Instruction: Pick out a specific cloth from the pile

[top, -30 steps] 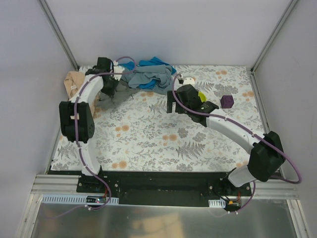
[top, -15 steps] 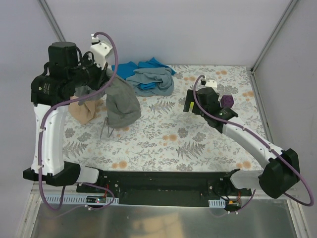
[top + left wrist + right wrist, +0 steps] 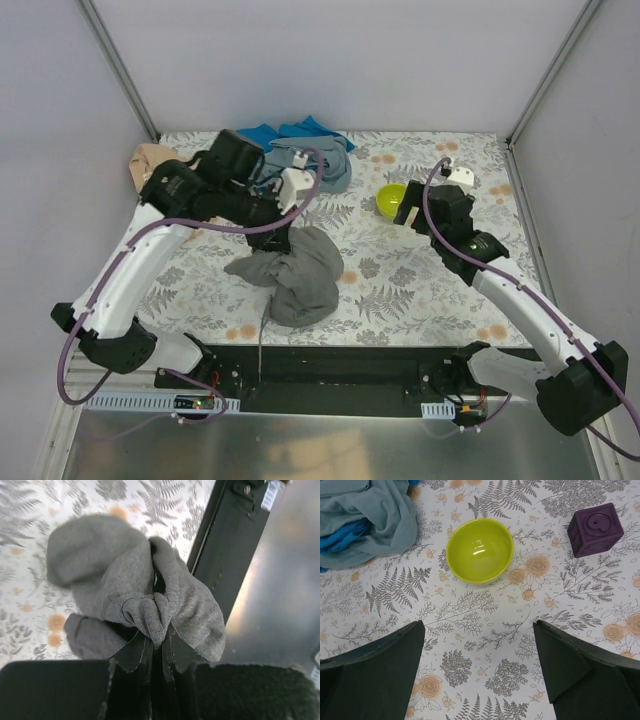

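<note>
The dark grey cloth (image 3: 297,277) is pinched by the left gripper (image 3: 156,649), whose fingers are pressed together on a knotted fold at the cloth's upper edge. From that fold the cloth hangs in a bunched, rounded heap over the near part of the table (image 3: 410,295), close to the black rail along the front edge; whether its lower folds rest on the surface cannot be told. It is well apart from the rest of the pile at the far edge, where a blue-grey cloth (image 3: 318,162) lies crumpled over a bright blue cloth (image 3: 292,130). A tan cloth (image 3: 150,158) sits in the far left corner. The right gripper (image 3: 479,672) hovers spread wide and empty above the table. Just beyond it stands a yellow-green bowl (image 3: 479,550), beside the blue-grey cloth, with a purple cube (image 3: 595,528) to the bowl's right.
</note>
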Action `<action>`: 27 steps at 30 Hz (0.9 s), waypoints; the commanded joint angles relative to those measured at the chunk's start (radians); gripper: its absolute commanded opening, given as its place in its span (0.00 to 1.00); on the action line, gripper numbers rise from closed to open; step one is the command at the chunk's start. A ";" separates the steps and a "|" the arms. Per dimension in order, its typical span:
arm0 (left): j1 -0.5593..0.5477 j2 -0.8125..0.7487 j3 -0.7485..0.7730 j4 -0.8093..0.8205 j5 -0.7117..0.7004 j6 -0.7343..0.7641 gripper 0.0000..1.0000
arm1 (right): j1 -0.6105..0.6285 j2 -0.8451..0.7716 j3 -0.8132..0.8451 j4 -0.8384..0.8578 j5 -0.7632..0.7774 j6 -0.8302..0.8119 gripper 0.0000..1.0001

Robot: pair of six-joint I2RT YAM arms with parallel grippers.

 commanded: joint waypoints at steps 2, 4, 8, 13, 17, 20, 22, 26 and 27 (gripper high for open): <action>-0.067 0.017 -0.129 0.117 -0.021 0.001 0.00 | -0.023 -0.080 -0.027 -0.013 0.050 0.014 0.99; -0.078 0.027 -0.199 0.179 -0.047 0.013 0.00 | -0.026 -0.097 -0.037 -0.016 0.055 0.012 1.00; -0.107 0.059 -0.328 0.275 -0.060 0.013 0.00 | -0.034 -0.112 -0.047 -0.026 0.050 0.009 1.00; -0.190 0.116 -0.504 0.347 0.006 0.018 0.00 | -0.038 -0.105 -0.047 -0.026 0.050 0.006 0.99; -0.204 0.207 -0.589 0.419 0.036 0.021 0.09 | -0.041 -0.076 -0.041 -0.019 0.026 0.015 1.00; -0.204 0.292 -0.595 0.421 -0.004 0.039 0.33 | -0.040 -0.057 -0.037 -0.023 0.007 0.017 0.99; -0.202 0.316 -0.585 0.421 -0.041 0.039 0.52 | -0.041 -0.051 -0.038 -0.028 0.004 0.014 0.99; -0.184 0.241 -0.548 0.418 -0.058 0.053 0.99 | -0.043 -0.050 -0.046 -0.028 0.000 0.004 0.99; -0.176 0.213 -0.533 0.415 -0.066 0.062 0.99 | -0.044 -0.045 -0.046 -0.028 -0.002 0.001 0.99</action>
